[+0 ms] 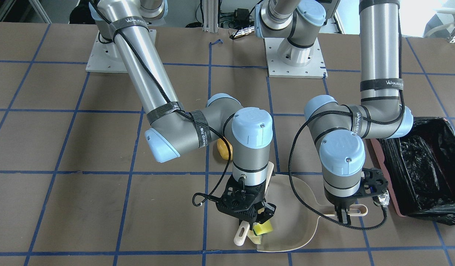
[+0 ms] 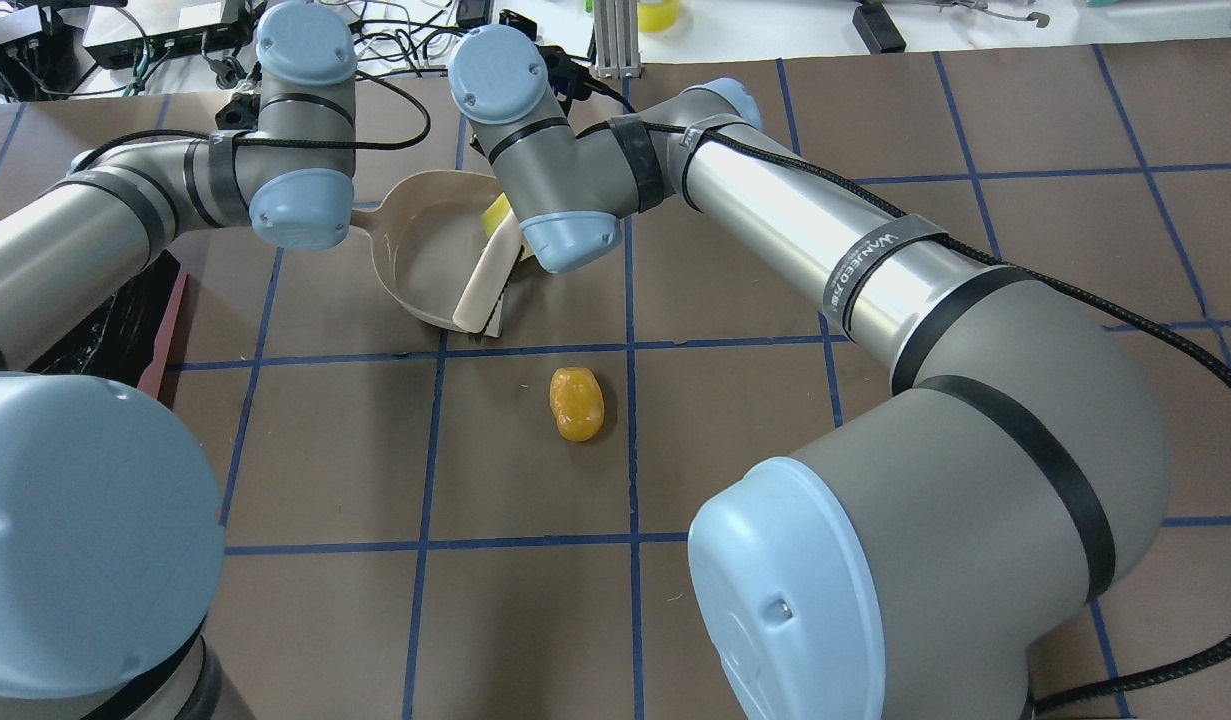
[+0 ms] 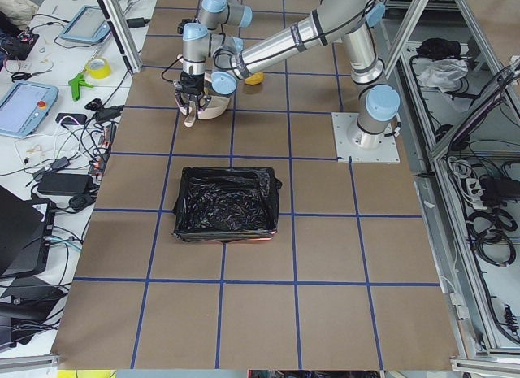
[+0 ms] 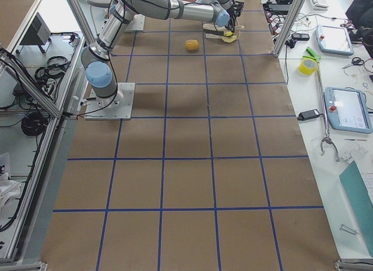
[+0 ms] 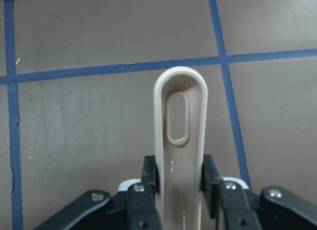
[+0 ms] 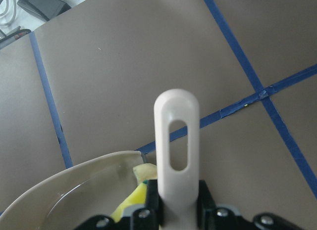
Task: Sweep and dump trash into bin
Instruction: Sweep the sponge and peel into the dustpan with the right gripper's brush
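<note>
My left gripper (image 5: 179,176) is shut on the handle of the beige dustpan (image 1: 294,225), with the handle raised off the table. Shut on the white handle of a small brush (image 6: 176,141) is my right gripper (image 1: 257,221), with the brush head at the pan's mouth (image 2: 483,288). A yellow sponge block with a green side (image 1: 263,229) sits just under that gripper at the pan's edge. The yellow-brown potato-like lump (image 2: 576,403) lies alone on the mat, apart from the pan. The bin (image 1: 423,166), lined with black plastic, stands beside my left arm.
The brown mat carries a blue tape grid (image 2: 430,450). The two arm bases (image 1: 295,62) stand at the robot's side of the table. Cables, tablets and tools lie on a side bench (image 3: 49,93) beyond the table's edge.
</note>
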Robot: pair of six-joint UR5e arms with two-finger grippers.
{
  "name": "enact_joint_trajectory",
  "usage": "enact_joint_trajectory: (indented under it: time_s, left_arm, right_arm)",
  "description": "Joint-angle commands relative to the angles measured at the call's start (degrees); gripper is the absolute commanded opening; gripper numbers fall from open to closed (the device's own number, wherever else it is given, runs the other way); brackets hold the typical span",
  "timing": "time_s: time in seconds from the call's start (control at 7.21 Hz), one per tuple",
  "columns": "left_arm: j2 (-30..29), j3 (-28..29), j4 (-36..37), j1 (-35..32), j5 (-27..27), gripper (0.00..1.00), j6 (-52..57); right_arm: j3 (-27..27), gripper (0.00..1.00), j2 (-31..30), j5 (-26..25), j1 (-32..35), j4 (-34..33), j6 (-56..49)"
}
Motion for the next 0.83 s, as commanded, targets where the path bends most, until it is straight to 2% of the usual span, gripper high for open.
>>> enact_joint_trajectory:
  time_s: [0.0, 0.28, 0.55, 0.69]
  left_arm:
    - [0.0, 0.0, -0.1, 0.0, -0.1, 0.00, 0.0]
    - [0.1, 0.0, 0.0, 0.0, -0.1, 0.00, 0.0]
    - [0.1, 0.0, 0.0, 0.0, -0.3, 0.00, 0.0]
    - [0.1, 0.0, 0.0, 0.0, -0.3, 0.00, 0.0]
  right_arm:
    - [0.0, 0.16, -0.3, -0.5, -0.9, 0.3, -4.5]
    - [-0.5, 0.16, -2.4, 0.3, -4.9, 3.4, -14.8]
    - [-1.3, 0.17, -1.1, 2.1, -9.0, 3.4, -22.9]
    - [-3.7, 0.17, 0.6, 4.1, -9.8, 3.2, -25.7]
